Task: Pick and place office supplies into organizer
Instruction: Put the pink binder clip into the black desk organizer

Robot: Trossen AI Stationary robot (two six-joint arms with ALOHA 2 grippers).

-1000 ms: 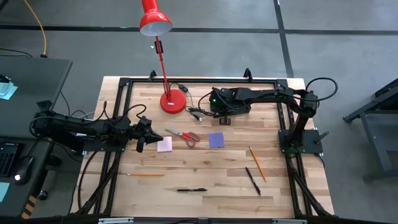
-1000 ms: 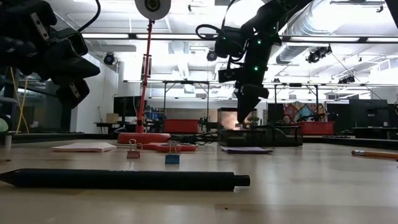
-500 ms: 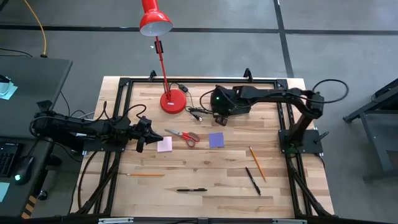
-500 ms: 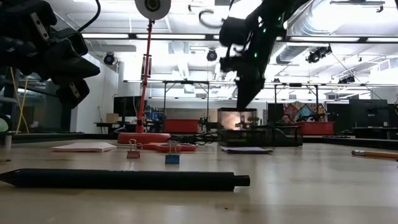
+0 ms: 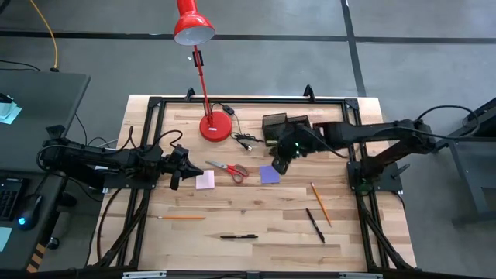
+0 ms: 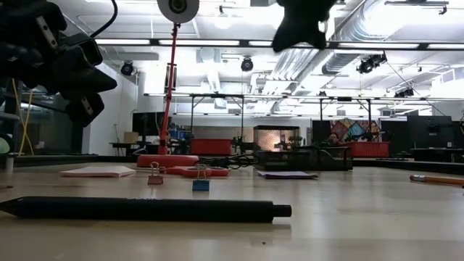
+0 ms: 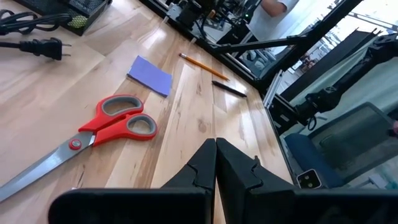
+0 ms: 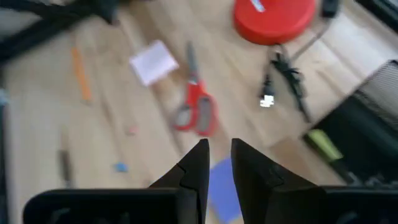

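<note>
Hovering claw: the right gripper (image 5: 279,166) hangs above the table beside the organizer, its fingers (image 8: 194,163) a narrow gap apart with nothing between them.
Directly beneath: a purple pad of sticky notes (image 5: 270,173) lies flat on the wood, just under the fingertips.
Organizer: the black mesh tray (image 5: 280,124) sits at the far edge of the table, near the lamp's red base (image 5: 216,126); a yellowish piece (image 8: 323,144) shows inside it.
Middle of the table: red-handled scissors (image 5: 229,170) lie between the purple pad and a pink pad (image 5: 204,180).
Waiting claw: the left gripper (image 5: 177,169) is clenched on nothing, poised just beside the pink pad.
Near edge: one pencil (image 5: 321,203) and one pen (image 5: 315,225) lie on the right side; a second pencil (image 5: 182,218) and a second pen (image 5: 239,236) lie on the left.
Also on the wood: a black plug and cable (image 5: 246,142) between lamp base and tray, and two small binder clips (image 6: 155,174).
</note>
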